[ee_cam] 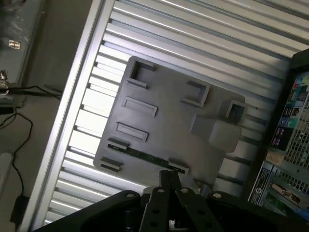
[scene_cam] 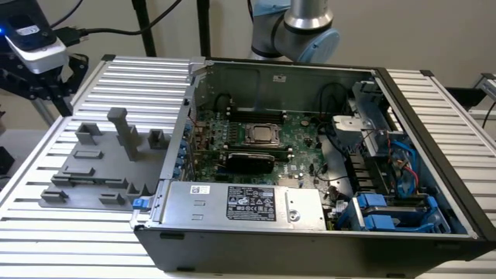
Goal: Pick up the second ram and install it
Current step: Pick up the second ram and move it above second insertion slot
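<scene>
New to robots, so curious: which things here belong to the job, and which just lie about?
Job: thin dark ram stick on the grey plastic fixture plate; black metal gripper; open dark computer case.
Lying about: tall grey plastic post; blue plastic drive brackets; silver labelled power supply.

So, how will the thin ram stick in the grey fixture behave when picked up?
The second ram looks thin and flat, so it is probably light and stiff, but likely fragile if bent. It seems to stand on edge in the grey fixture, so it may tip once freed.
</scene>
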Robot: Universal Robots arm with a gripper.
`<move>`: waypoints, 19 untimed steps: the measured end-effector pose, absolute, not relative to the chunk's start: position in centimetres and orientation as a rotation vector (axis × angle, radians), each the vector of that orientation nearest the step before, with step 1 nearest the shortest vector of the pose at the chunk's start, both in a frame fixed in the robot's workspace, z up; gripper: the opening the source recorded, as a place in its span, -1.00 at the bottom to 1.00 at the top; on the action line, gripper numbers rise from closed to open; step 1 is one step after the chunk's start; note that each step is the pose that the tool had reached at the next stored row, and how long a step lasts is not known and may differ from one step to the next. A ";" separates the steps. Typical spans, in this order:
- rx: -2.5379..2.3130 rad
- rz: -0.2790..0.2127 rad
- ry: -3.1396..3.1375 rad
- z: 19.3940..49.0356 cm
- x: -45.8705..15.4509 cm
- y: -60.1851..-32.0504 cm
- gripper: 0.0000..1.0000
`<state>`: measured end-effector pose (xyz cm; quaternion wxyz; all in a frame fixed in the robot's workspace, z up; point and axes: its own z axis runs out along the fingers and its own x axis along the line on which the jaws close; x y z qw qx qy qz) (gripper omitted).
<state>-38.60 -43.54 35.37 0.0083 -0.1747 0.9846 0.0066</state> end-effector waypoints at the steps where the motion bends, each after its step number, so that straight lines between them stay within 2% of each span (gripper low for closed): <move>1: -0.574 0.021 3.072 35.3 -38.6 -43.5 -0.79; 19: -1.067 0.025 2.940 34.1 -38.6 -43.5 -0.79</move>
